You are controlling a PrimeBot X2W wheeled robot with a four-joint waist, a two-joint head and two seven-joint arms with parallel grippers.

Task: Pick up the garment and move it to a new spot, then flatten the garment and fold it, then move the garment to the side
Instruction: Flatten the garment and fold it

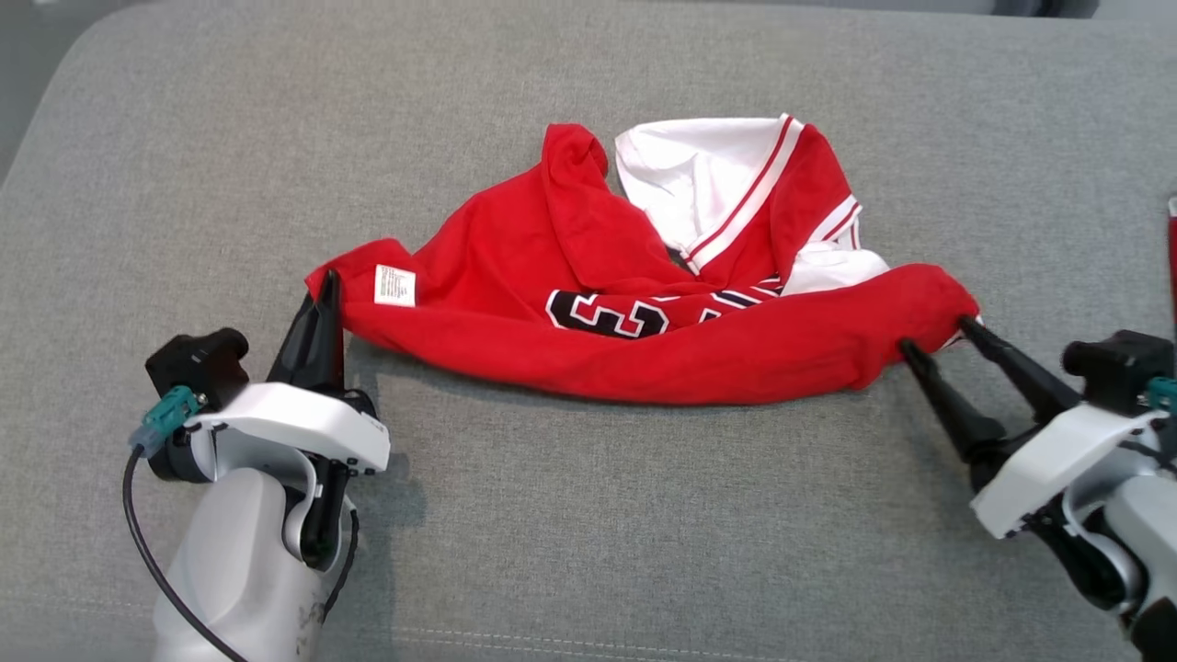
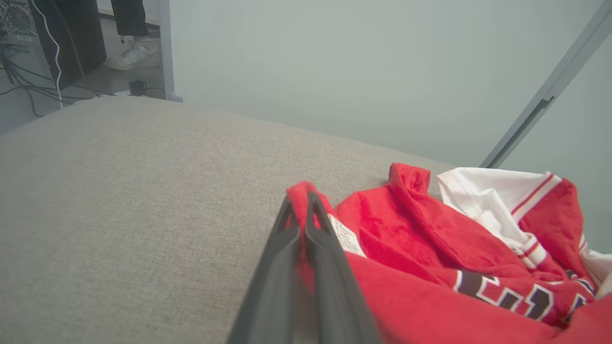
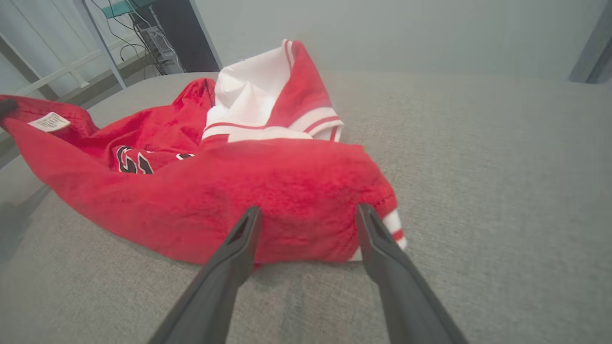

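Note:
The garment is a red jersey with white panels, striped trim and black numbers, lying crumpled across the grey cushion. My left gripper is shut on the garment's left corner, beside a small white label; in the left wrist view red cloth is pinched between the fingers. At the garment's right end my right gripper stands open, its two fingers spread on either side of the red fold, tips against the cloth without pinching it.
The grey cushion stretches wide in front of and behind the garment. A red object shows at the right edge. Beyond the cushion's far edge stand a metal frame leg, cables and a person's shoe.

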